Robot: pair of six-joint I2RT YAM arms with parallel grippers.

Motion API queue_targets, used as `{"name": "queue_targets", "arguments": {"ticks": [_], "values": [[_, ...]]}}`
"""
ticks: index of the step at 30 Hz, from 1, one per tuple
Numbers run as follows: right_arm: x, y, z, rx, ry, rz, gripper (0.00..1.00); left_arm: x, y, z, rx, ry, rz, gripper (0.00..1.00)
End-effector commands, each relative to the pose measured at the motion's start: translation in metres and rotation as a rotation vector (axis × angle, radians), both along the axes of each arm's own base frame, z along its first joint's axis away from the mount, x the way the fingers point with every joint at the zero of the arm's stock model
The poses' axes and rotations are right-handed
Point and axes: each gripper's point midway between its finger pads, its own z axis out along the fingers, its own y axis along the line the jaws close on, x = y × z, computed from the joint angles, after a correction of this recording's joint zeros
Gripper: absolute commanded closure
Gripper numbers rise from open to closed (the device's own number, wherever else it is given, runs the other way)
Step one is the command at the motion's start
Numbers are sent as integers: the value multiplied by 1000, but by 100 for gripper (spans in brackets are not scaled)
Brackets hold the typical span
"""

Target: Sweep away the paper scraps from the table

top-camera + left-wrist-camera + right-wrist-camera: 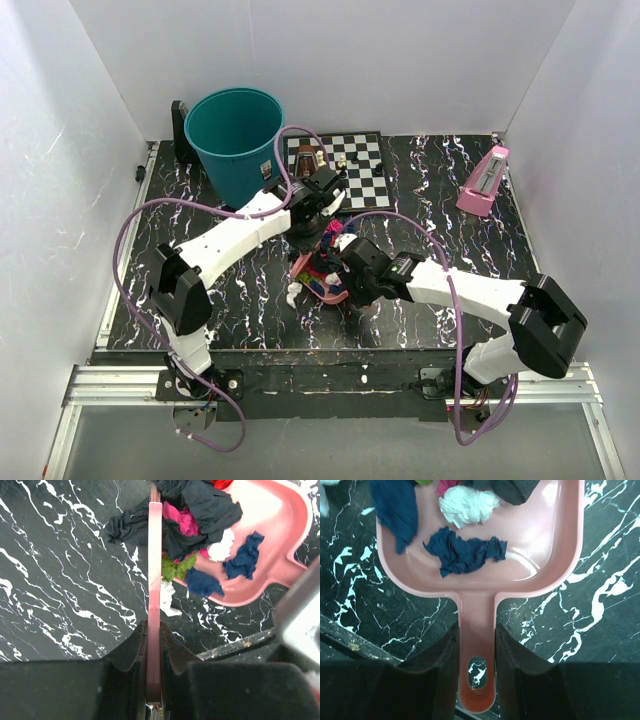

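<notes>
From above: both arms reach in to the middle of the tabletop (470,235). The left fingers (322,203) sit just on the far side of a heap of paper scraps (326,262), and the right fingers (352,262) are at its right edge. Under the heap lies a pink dustpan (330,292), with one white scrap (293,296) loose just to its left. Far left stands a teal bucket (235,140). A chessboard (352,168) is beside it, and a pink metronome (483,182) sits far right.

Over to the left wrist: the left fingers (131,651) are pressed tight on a thin pink brush (154,570), seen edge-on and running straight away from the camera. To its right the dustpan (272,535) is loaded. Dark blue, white, magenta, green and blackish scraps (245,556) are piled in it, with a bit of red at the top edge. One white scrap (165,596) lies on the tabletop against the brush, and a dark one spills out to the brush's left.

Right wrist now: the right fingers (445,655) pinch the dustpan's handle from both sides. The pan (555,545) lies flat on the tabletop. Inside it are a dark blue scrap (465,554) near the handle, a white wad (468,505) beyond it and another blue piece (395,507) at the left rim.
</notes>
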Motion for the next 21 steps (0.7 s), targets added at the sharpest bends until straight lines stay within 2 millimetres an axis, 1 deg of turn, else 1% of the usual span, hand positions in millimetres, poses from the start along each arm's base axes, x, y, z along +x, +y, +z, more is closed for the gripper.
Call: {"name": "queue_targets", "arguments": {"ticks": [1,4,8,10,11,13,17,21], "values": [[23,21,22,73,-115,-6,99,-18,5,41,-90,-15,5,100],[24,26,26,95,-142,6,99,-17,8,53,-111,-56,27,100],[23,30,34,136,-193,21,99,-10,19,73,-118,-147,100,100],[22,30,35,166,-220,25,99,-9,25,82,-122,-176,130,100],[23,31,40,195,-239,24,99,-8,29,87,-128,-189,148,100],[18,26,36,219,-252,22,99,-9,35,95,-132,-205,163,100],[13,18,37,266,-283,8,99,-14,46,112,-148,-240,182,100],[8,11,38,290,-294,2,99,-19,55,121,-157,-262,202,100]]}}
